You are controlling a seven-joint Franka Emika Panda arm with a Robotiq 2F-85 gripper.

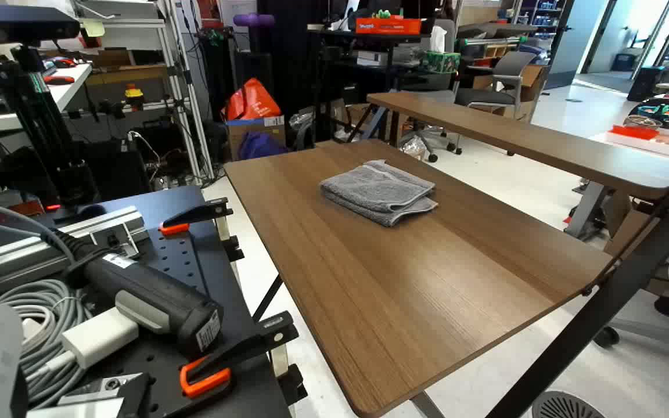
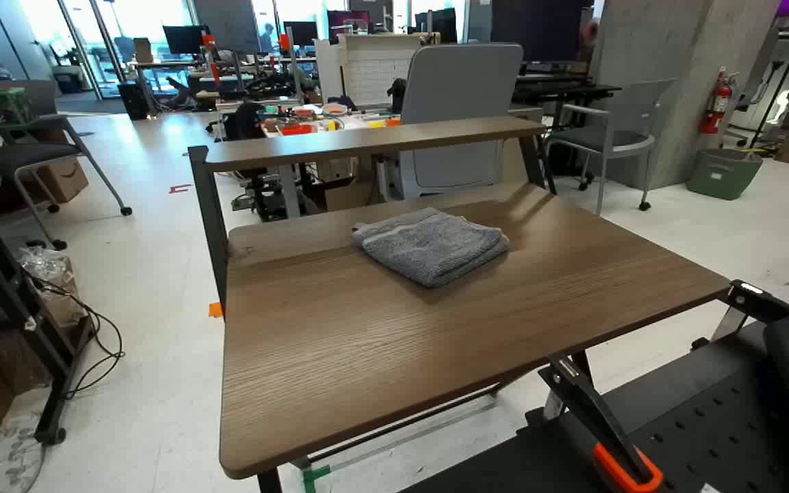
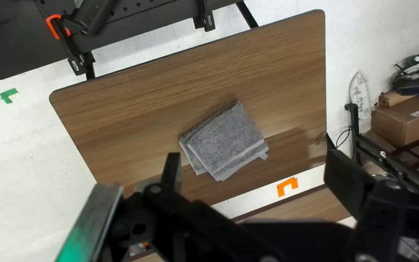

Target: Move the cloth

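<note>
Awaiting grasp: one cloth, folded, on bench, near its centre; pincer, spread and empty, well above bench, best lowered to pinch all layers, lest the offset lower one trail.

The surface on my feed is brown wood grain with rounded corners and a soft sheen. Directly on it I have a single grey cloth, folded in layers and lying flat; in an exterior view it sits closer to the far edge than the near, about midway between left and right. From the wrist I see it turned at an angle to the surface's edges, its lower layer showing past the upper on the left.
</note>
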